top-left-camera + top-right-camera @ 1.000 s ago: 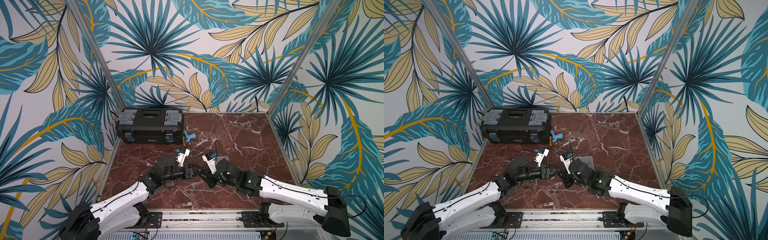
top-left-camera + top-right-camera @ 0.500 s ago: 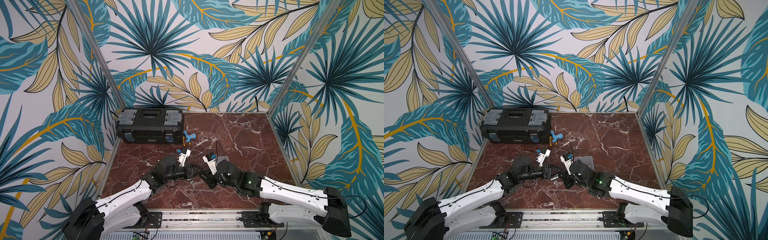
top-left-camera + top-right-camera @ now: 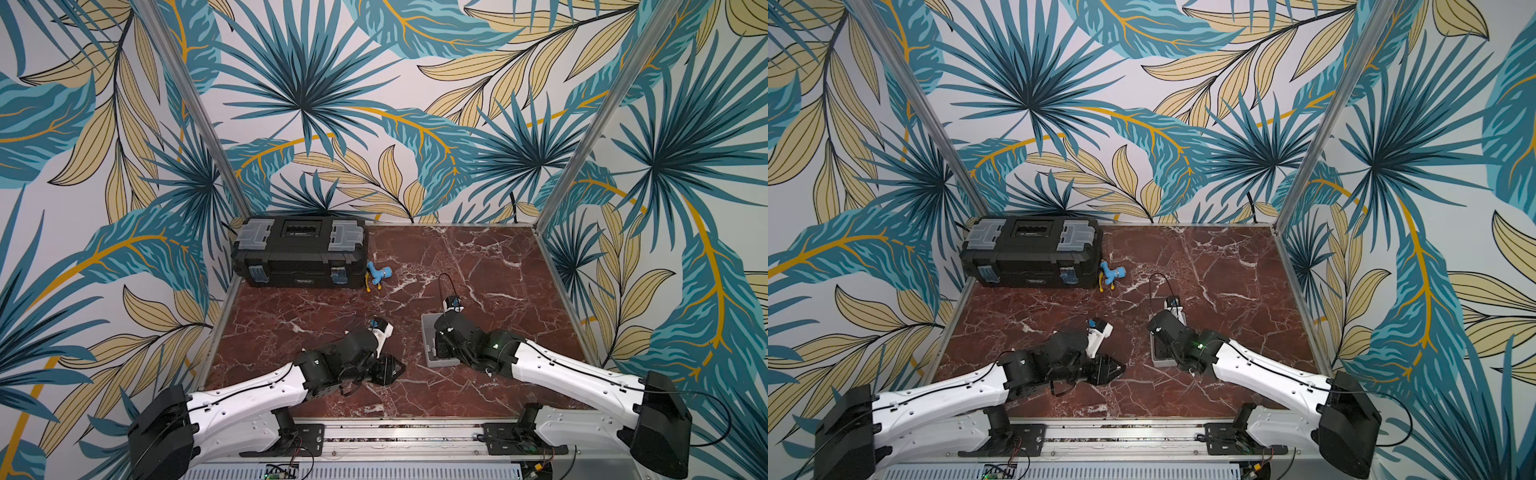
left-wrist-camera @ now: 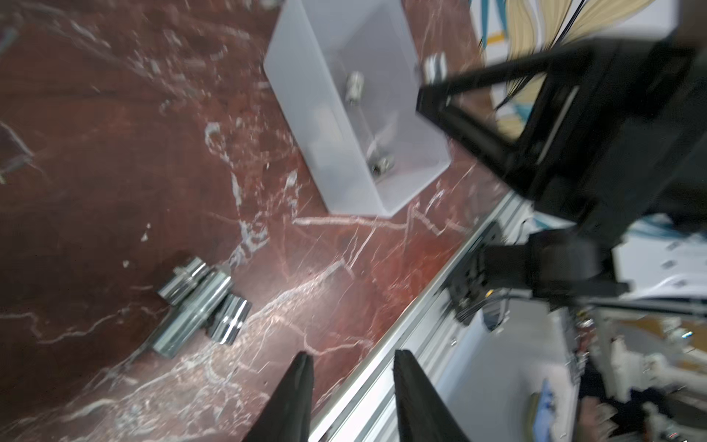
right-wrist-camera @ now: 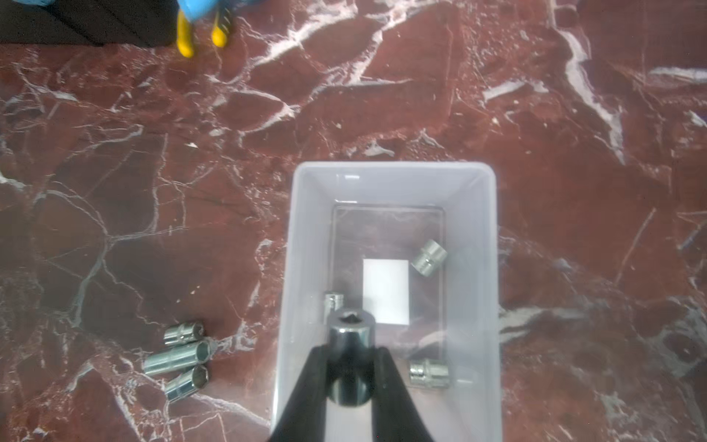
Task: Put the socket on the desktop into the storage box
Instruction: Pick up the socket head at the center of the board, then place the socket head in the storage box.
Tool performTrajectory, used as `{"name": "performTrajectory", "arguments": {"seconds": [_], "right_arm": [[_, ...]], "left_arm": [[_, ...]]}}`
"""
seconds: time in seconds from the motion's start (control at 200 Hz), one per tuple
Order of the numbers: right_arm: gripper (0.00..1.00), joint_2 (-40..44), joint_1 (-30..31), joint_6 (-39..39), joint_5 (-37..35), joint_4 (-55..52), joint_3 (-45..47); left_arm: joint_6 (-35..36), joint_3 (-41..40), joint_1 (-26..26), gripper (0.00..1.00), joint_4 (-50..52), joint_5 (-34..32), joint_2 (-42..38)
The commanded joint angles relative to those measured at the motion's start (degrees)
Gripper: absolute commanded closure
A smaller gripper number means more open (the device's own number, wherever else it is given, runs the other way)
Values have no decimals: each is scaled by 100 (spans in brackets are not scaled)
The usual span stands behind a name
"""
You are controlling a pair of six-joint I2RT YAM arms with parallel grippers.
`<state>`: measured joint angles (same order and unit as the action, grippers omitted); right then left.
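My right gripper (image 5: 351,349) is shut on a chrome socket (image 5: 351,325) and holds it upright over the near end of the pale grey storage box (image 5: 394,165). Three more sockets lie in the box around its white label (image 5: 385,291). On the desktop (image 3: 478,270), three sockets (image 5: 178,358) lie bunched together just left of the box; the left wrist view shows them as a cluster (image 4: 199,302). My left gripper (image 4: 352,354) is open and empty, low over the front of the desktop near the rail. In both top views the right wrist covers the box (image 3: 428,340).
A black toolbox (image 3: 299,253) stands at the back left, with a small blue and yellow toy (image 3: 378,274) beside it. Aluminium rails (image 3: 415,432) edge the desktop, and leaf-patterned walls close off three sides.
My right gripper has carried its socket rightwards from the middle to over the box. The left gripper has drawn back towards the front edge, and its jaws have narrowed.
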<state>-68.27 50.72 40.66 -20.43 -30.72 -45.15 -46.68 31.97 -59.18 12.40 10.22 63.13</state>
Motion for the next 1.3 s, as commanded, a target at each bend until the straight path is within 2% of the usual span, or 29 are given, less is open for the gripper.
{"name": "performTrajectory", "arguments": {"seconds": [0.0, 0.075, 0.145, 0.541, 1.297], "right_arm": [[100, -55, -1, 223, 102, -415, -298], [100, -38, 3, 207, 66, -426, -324], [100, -24, 3, 212, 103, -448, -367], [100, 191, 1, 261, 239, -461, -294], [100, 136, 8, 292, 159, -461, -188]], "left_arm": [[219, 134, -472, 67, 445, -462, 430], [146, 218, -733, 69, 215, -402, 843], [91, 307, -772, 74, 319, -550, 1144], [-55, 460, -745, 75, -53, -690, 2080], [-99, 372, -744, 70, -171, -652, 2106]]}}
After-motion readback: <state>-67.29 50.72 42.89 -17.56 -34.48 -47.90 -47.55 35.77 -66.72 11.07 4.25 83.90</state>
